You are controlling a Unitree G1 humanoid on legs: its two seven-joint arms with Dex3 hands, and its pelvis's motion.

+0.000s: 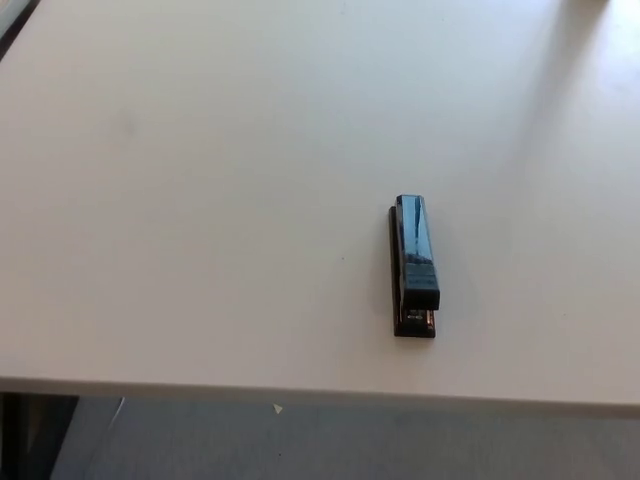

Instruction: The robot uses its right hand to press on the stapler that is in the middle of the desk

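Observation:
A black stapler lies flat on the pale desk, a little right of the middle, its long axis running from far to near. Its glossy top arm rests down on the base, and the hinge end points toward the desk's far edge. Nothing touches it. Neither of my hands shows in the head view.
The desk's front edge runs across the lower part of the picture, with grey floor below it. A dark strip shows past the desk's far left corner. A soft shadow crosses the far right of the desk top.

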